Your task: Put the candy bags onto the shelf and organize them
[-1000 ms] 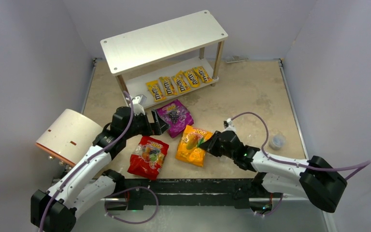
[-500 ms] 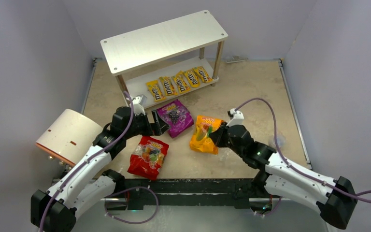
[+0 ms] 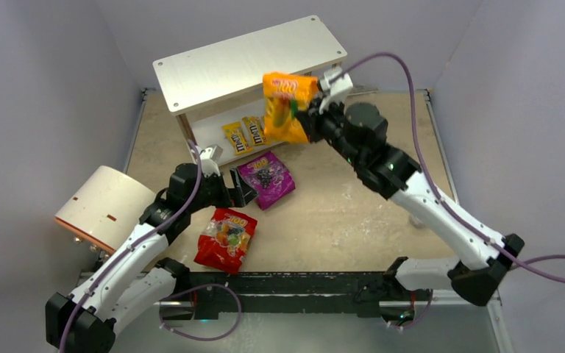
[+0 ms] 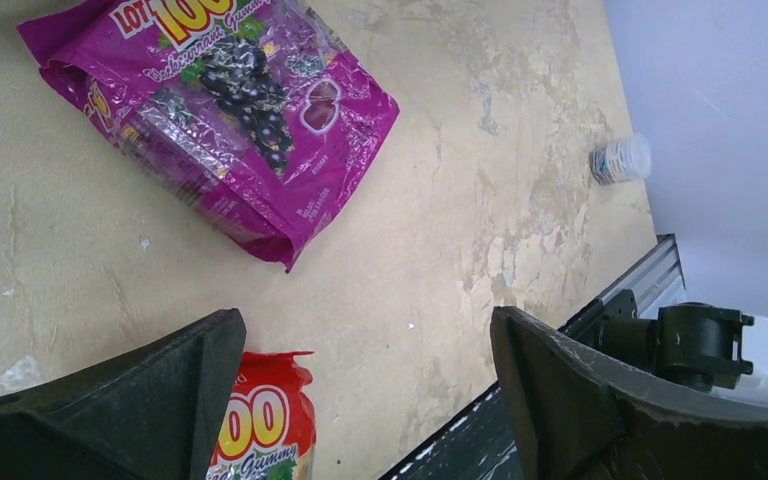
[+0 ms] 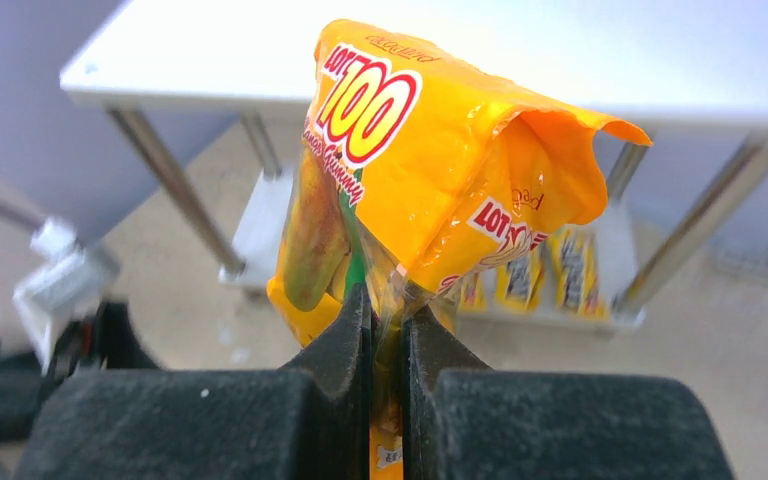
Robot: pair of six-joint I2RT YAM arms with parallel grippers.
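A: One orange bag (image 3: 287,103) hangs upper centre, by the shelf (image 3: 228,66), right fingers (image 5: 330,360) pinched on its edge.
B: Looks light, floppy, slick; seam grips suit. Left fingers (image 4: 160,390) wide, empty.

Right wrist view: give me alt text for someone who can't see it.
The right gripper is shut on an orange candy bag, holding it up in front of the white two-tier shelf; yellow packets lie on its lower board.

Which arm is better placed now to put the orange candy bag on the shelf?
Right. The right claw is shut on the orange candy bag, held up near the shelf. The left claw is open and empty, low by the purple candy bag.
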